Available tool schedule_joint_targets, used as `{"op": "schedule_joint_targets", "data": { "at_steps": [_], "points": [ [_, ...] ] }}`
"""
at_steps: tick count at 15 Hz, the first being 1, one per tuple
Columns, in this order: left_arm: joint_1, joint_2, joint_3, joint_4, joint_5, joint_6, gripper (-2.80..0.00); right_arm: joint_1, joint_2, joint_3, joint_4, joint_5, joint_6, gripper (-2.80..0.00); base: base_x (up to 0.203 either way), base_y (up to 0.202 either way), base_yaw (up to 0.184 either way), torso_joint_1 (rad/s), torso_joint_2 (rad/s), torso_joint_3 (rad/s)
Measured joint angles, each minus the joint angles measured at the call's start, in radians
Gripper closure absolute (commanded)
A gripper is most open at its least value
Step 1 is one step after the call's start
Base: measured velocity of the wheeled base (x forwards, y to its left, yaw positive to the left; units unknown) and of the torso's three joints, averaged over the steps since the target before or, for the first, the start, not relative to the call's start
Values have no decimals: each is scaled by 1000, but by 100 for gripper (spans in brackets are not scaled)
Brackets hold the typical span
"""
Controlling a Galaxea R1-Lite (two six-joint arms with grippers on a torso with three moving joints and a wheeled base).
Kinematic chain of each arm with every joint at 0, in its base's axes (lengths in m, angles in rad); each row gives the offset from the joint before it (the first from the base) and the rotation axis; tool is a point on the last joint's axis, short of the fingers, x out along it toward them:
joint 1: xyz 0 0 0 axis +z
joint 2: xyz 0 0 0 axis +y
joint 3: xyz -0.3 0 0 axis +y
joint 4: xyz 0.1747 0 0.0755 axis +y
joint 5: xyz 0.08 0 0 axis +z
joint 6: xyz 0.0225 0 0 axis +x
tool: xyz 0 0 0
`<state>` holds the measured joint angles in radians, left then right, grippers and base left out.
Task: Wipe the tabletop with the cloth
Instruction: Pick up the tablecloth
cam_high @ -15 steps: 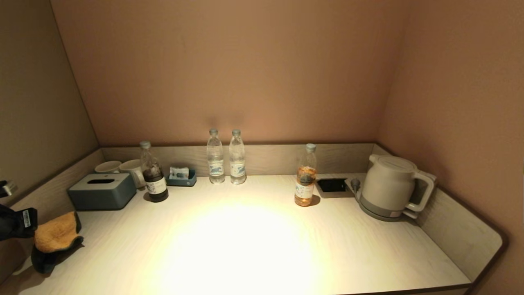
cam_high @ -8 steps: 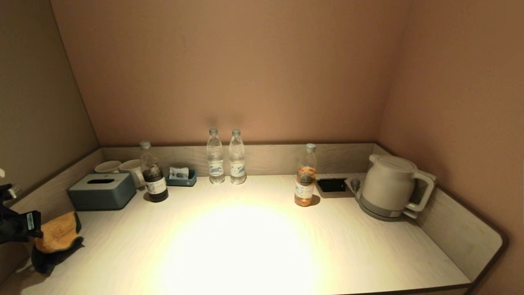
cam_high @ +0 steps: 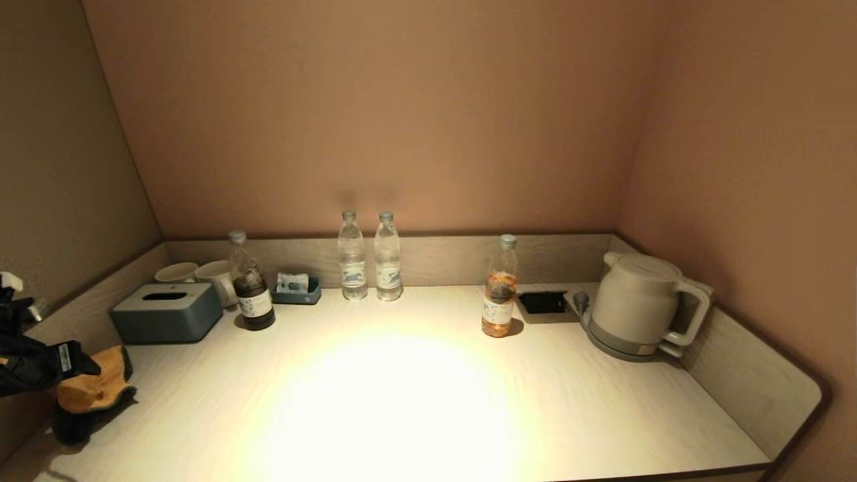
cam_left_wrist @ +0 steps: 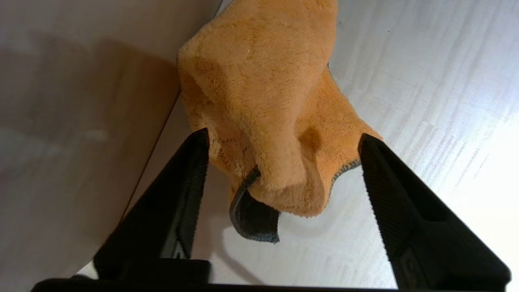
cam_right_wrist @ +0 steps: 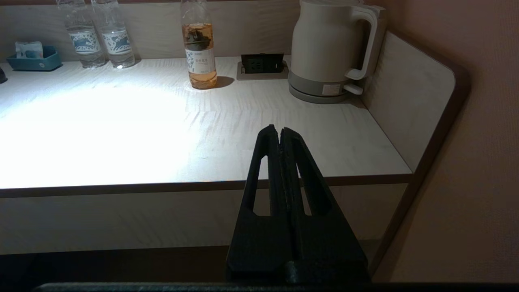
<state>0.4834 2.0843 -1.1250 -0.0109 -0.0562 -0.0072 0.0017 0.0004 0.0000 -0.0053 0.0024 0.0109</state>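
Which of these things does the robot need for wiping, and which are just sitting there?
Needed: cloth, tabletop, open left gripper over the cloth.

Just there: kettle, four bottles, tissue box, mugs; right gripper parked, shut.

head view overlooks tabletop [cam_high: 402, 402], wrist views closer

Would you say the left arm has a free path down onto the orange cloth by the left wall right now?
Probably yes. The left gripper is open with the cloth lying between its fingers and nothing over it; the side wall sits close beside one finger, which may crowd the grasp.
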Motion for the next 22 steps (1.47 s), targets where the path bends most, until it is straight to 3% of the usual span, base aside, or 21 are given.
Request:
{"op": "schedule_joint_targets", "data": {
  "at_steps": [6,7,11,17,22],
  "points": [
    [-17,62,-6,-12,5,3,-280,0,0,0,0,0,0,0,0,0,0,0,0,0],
    [-19,67,-6,-14,5,3,0,0,0,0,0,0,0,0,0,0,0,0,0,0],
    [-22,88,21,-129,7,4,0,0,0,0,1,0,0,0,0,0,0,0,0,0],
    [-21,51,48,-136,7,-3,0,0,0,0,1,0,0,0,0,0,0,0,0,0],
    [-46,-143,126,-123,-1,0,0,0,0,0,1,0,0,0,0,0,0,0,0,0]
  ]
}}
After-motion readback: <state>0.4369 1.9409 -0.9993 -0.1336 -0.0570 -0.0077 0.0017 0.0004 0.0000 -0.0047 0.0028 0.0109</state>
